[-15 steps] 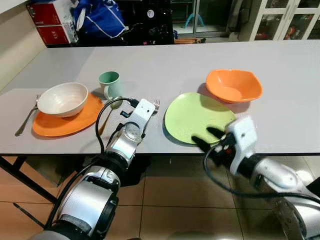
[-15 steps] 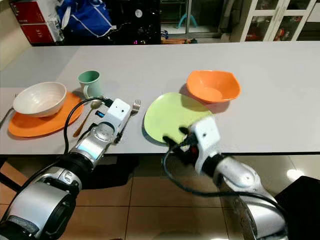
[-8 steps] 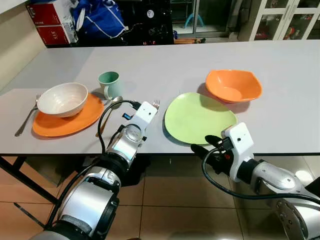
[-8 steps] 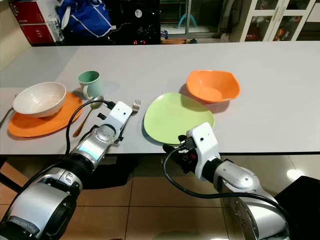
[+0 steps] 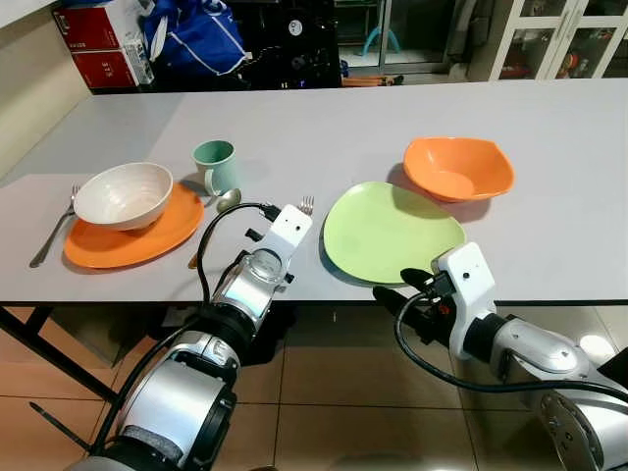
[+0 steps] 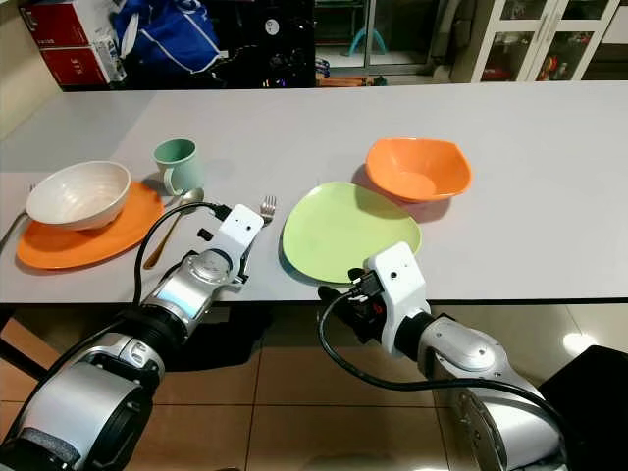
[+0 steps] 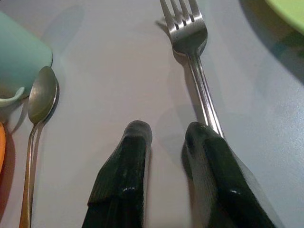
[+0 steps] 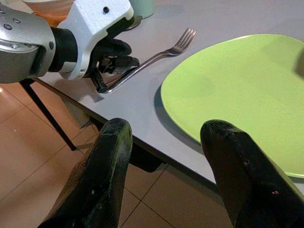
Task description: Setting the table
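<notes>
Your left gripper [image 7: 164, 135] rests on the grey table [image 5: 549, 226] with its two black fingers released, a narrow gap between them; the left wrist view shows the fork [image 7: 194, 71] lying tines-forward at their 1 o'clock, its handle passing under or against one fingertip, though you cannot tell whether it touches. From the right wrist view you see that same gripper from the side, set down over the handle end of the fork near the table's front edge. Your right gripper [image 8: 168, 147] hangs spread wide, holding nothing, just off the table edge below the near rim of the green plate [image 5: 392, 231]. The head views add the rest: an orange bowl [image 5: 458, 168] at the plate's 1 o'clock, a teal mug [image 5: 215, 164] at the fork's 10 o'clock, a spoon [image 7: 35, 123] beside the mug, and further left a white bowl [image 5: 123, 194] sitting on an orange plate [image 5: 137, 240] with a second fork [image 5: 54, 228] at its 9 o'clock. Your left arm's cable loops over the spoon handle in the head views.
</notes>
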{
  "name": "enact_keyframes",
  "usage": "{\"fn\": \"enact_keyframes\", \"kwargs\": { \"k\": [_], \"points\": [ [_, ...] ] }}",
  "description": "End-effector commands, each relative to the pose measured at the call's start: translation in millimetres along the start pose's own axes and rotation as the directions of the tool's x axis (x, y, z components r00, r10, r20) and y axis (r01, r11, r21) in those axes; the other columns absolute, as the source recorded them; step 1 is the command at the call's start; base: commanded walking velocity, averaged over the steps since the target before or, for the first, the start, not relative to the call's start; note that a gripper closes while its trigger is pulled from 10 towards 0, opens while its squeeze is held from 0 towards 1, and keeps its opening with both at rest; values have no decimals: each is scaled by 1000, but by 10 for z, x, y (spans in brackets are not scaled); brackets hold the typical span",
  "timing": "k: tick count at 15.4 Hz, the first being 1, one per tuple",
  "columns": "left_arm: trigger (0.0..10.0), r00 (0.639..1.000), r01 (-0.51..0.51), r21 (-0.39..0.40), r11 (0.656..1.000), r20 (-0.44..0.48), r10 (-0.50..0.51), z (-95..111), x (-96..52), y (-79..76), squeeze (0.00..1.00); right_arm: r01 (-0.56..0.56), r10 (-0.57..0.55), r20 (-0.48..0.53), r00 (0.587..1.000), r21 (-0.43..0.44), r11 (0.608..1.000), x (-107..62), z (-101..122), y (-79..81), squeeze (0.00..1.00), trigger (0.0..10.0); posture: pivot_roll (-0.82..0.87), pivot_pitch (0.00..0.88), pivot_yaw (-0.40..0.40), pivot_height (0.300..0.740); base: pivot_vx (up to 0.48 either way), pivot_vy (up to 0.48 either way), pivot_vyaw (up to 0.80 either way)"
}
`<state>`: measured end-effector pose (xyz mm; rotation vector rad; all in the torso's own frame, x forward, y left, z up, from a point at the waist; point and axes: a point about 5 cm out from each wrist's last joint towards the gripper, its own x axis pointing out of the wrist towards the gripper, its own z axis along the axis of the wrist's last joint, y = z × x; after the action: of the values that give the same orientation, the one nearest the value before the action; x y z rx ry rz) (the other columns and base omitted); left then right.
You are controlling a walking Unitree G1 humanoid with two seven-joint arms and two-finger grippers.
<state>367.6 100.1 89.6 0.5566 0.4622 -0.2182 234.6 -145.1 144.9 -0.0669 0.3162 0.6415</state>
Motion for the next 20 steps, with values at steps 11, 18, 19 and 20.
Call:
{"fn": "enact_keyframes", "kwargs": {
  "k": [11,18,19,20],
  "points": [
    [10000,900,-164,-171,972,377,218,425,-615,674,0,34,-46,160,986,74,997,-54,167,16,0,10000,-128,0,99,740,0,0,0],
    [10000,819,-297,-269,916,421,389,-70,-1074,838,0,317,-385,233,893,284,905,148,119,-82,0,10000,-76,0,53,740,0,149,0],
    [10000,818,-283,-288,915,425,387,-58,-1074,785,0,342,-419,242,875,303,889,166,142,-103,0,10000,-77,0,49,740,0,349,0],
    [10000,820,-266,-300,916,428,379,-49,-1066,745,0,363,-446,250,859,316,877,169,159,-136,0,10000,-79,0,47,740,0,349,0]
  ]
}}
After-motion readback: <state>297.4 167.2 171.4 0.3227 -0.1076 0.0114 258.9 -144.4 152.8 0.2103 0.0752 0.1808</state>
